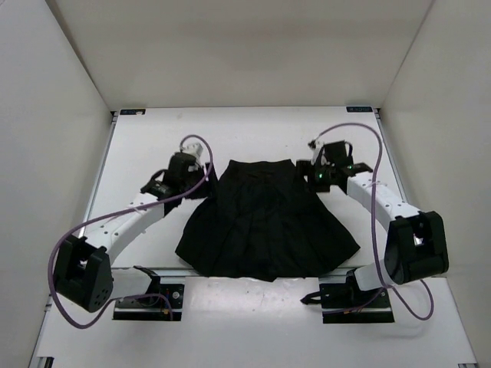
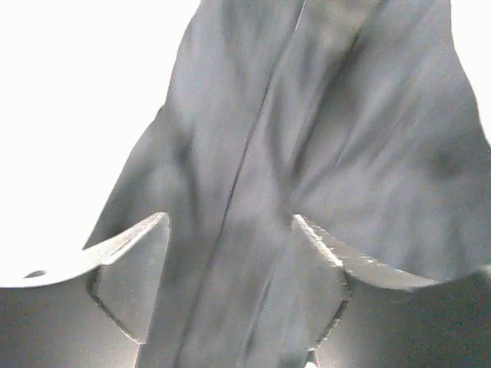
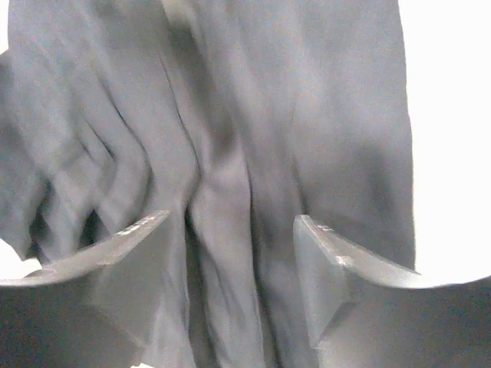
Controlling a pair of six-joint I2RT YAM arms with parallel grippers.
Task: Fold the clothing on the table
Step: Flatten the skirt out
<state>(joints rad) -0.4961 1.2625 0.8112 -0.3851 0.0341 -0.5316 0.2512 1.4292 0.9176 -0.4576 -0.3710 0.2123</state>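
The large flat white tabletop [image 1: 253, 130] carries the black pleated skirt of soft fabric [image 1: 265, 222], which lies spread near its middle. The narrow waistband is at the far end, and the wide flared hem fans out toward the arm bases. The skirt looks flat and in one layer, with no fold visible in it from above.

The left hand [image 1: 205, 170] is over the upper left side of the skirt and the right hand [image 1: 314, 173] over the upper right side, with the skirt's narrow end between them. In the left wrist view the left hand [image 2: 230, 222] has its jaws parted over pleated cloth and nothing pinched between them. The right wrist view shows the right hand [image 3: 234, 218] parted over the fabric in the same way. From these views I cannot tell whether the fingertips touch the cloth.

I judge the work to be at the waistband end, with the main fold not yet made. The next move calls for both hands to reach the waistband corners and close on them together. They should then lift just enough to clear the pleats and carry the waistband evenly toward the hem, so the soft fabric does not skew or bunch.
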